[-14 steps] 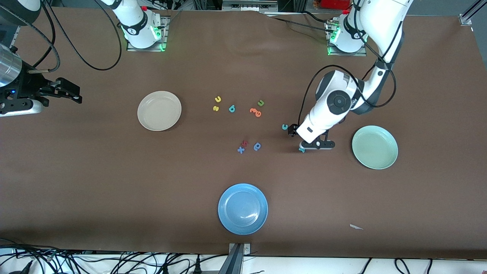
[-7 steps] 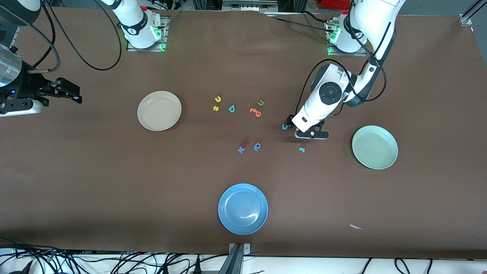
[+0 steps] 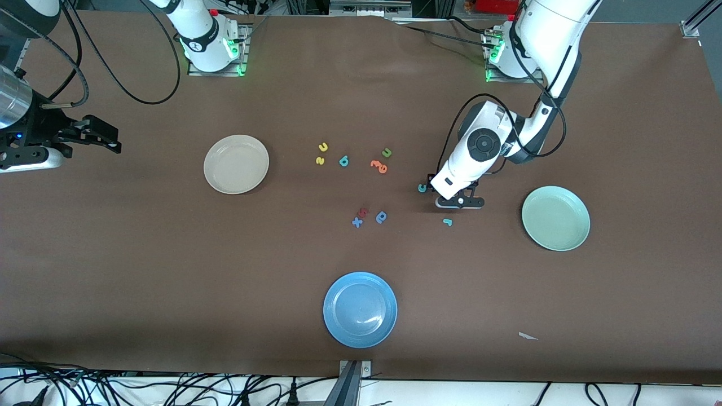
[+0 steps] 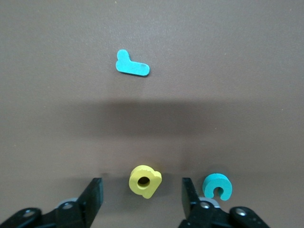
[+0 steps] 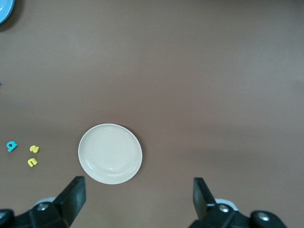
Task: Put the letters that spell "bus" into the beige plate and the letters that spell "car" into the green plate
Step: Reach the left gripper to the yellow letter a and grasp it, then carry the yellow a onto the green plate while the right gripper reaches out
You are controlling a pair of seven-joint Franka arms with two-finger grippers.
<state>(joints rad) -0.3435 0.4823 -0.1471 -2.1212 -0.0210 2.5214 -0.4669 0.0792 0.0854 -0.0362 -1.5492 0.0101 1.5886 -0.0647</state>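
Left gripper (image 4: 142,197) has slid off the teal "r" (image 4: 132,67) and now straddles the yellow "a" (image 4: 145,180), fingers partly open and not touching it, right gripper (image 5: 137,199) waiting wide open.

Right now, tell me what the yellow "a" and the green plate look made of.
Yellow "a": probably foam; thick, matte, with soft rounded edges. Green plate: looks like plastic or glazed ceramic, smooth and faintly glossy; the look leaves which open.
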